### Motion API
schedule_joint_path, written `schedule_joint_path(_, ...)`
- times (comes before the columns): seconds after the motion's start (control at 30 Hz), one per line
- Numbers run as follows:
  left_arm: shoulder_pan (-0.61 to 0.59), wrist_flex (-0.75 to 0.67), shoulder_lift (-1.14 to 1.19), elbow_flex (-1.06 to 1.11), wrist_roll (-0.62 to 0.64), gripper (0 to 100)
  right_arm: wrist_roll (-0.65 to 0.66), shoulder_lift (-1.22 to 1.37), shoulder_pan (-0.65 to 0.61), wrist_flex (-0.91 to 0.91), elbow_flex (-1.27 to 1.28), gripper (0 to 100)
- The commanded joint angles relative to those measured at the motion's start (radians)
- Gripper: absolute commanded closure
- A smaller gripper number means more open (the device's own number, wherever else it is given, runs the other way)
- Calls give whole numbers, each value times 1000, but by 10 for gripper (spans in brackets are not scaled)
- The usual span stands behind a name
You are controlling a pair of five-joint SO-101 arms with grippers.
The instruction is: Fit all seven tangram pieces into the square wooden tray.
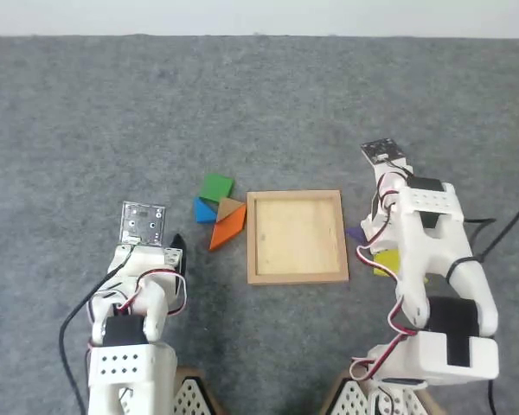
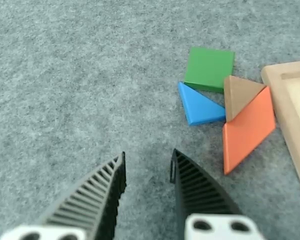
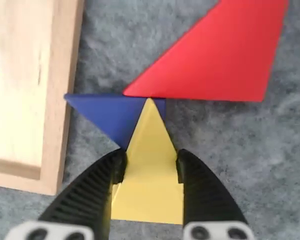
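Presently, the yellow triangle (image 3: 147, 197) is pinched by the right gripper (image 3: 150, 160); the blue piece (image 3: 110, 114) at its tip may be dragged along. The left gripper (image 2: 148, 156) is spread, holding nothing.

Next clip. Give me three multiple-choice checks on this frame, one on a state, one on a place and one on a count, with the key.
1. The tray is:
A) empty
B) half filled
C) full

2. The yellow triangle sits:
A) inside the tray
B) between the fingers of the right gripper
C) on the tray's rim

3. Pieces grouped beside the tray, on the side of the left gripper:
A) two
B) four
C) six

Key:
1 A, bare wood shows across its whole floor.
2 B, the fingers press against its two slanted sides.
3 B, the green square, blue triangle, brown triangle and orange piece lie there together.
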Motion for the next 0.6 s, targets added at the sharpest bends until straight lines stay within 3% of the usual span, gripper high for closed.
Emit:
schedule_joint_path(0.0,-2,6,-20,-5,-6,849,9,13,28,10,-20,943)
schedule_joint_path(0.17,-2,6,-20,-5,-6,849,51,18,54,24,-14,934)
schedule_joint_path(0.4,-2,6,-20,-5,-6,849,164,10,56,88,3,738)
schedule_joint_path(0.57,-2,6,-20,-5,-6,849,175,19,81,35,17,772)
